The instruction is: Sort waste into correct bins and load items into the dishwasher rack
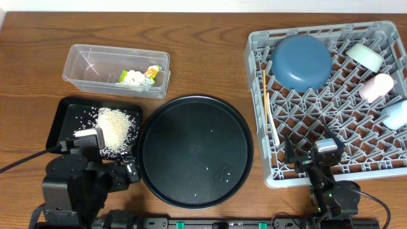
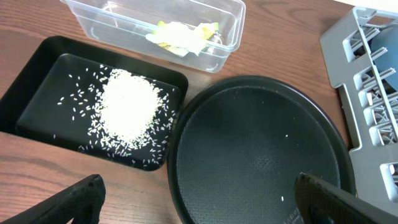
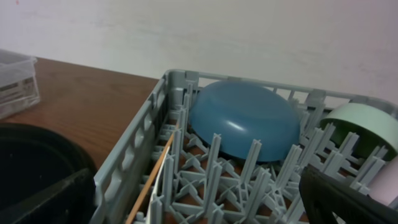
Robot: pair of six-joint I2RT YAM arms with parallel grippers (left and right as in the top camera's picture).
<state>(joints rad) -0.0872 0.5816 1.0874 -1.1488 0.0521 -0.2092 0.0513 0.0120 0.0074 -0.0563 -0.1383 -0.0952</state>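
Noted the wooden bench under everything. Found the dishwasher rack on the right side, running from far to near. Saw the round black tray in the middle, just left of the rack, with a few stray grains near its right. Found the shallow black tray at near left, close against the round one's left rim. Spotted the clear tub just beyond it, at far left. Caught the left gripper high over the shallow tray's near right part, jaws wide apart. Caught the right gripper at the rack's near left corner, jaws wide apart too. Saw the dark blue bowl dome-up in the rack's far left part, the pale green bowl to its right, and two pale cups nearer along the right side. Made out the chopsticks lying far-to-near by the rack's left wall. Found the rice heap in the shallow tray's right half, loose grains scattered around. Spotted the white tissue and the yellow-green wrapper touching, in the tub's right end
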